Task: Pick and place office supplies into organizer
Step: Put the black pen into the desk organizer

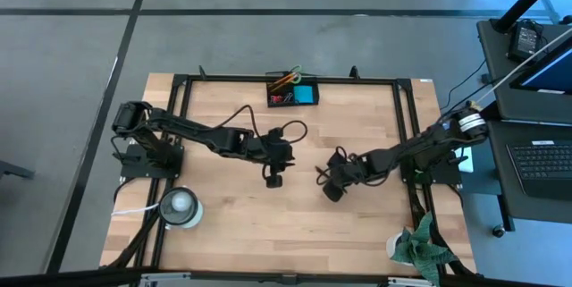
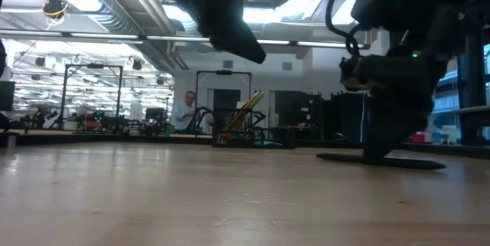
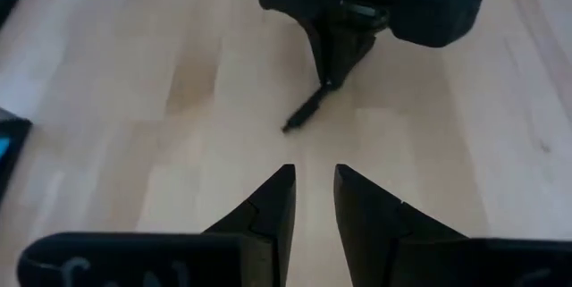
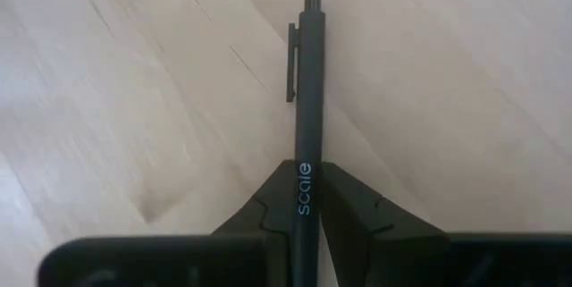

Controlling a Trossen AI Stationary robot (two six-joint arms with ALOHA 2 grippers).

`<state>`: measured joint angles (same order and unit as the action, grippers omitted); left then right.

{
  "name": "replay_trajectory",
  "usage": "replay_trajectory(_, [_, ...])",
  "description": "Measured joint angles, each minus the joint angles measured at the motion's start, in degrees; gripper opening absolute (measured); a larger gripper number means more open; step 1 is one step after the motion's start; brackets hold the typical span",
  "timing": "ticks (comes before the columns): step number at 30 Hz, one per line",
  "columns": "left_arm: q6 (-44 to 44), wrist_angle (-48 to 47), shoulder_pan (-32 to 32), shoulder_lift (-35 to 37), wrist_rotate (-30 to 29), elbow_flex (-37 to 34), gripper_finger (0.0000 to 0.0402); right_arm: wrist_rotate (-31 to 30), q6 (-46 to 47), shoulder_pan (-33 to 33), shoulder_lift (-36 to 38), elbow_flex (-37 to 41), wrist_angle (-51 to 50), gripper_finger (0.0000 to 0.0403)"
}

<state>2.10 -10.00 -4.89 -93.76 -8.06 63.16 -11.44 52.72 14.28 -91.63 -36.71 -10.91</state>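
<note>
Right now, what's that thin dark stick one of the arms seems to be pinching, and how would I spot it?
Start at the wooden table and find the right gripper near its middle. Clamped between that gripper's two dark fingers is a slim black pen, with a pocket clip and small pale lettering on its barrel. The other supplies sit in the organizer at the far edge; this pen alone is held.

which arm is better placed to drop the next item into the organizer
The right. Its gripper already has its jaws shut on a slim black pen at mid-table, so it only needs to carry it to the small black compartment tray at the far edge. The left gripper hovers empty, jaws apart.
</note>
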Motion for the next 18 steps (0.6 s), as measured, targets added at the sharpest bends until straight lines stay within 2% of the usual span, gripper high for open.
replay_trajectory(6, [-5.45, 2.96, 0.0, -3.01, 0.4, -0.01, 0.0075, 0.36, -3.62, -1.02, -0.69, 0.16, 5.0, 0.0046])
replay_trajectory(15, [-10.85, 12.04, 0.0, -13.76, 0.48, -0.03, 0.0075, 1.17, -5.45, -2.09, -0.97, 0.17, 7.32, 0.0046])
replay_trajectory(18, [-11.69, 14.04, 0.0, -16.15, 2.82, 0.09, 0.0075, 1.14, -5.39, -2.09, -0.97, 0.15, 7.63, 0.0046])
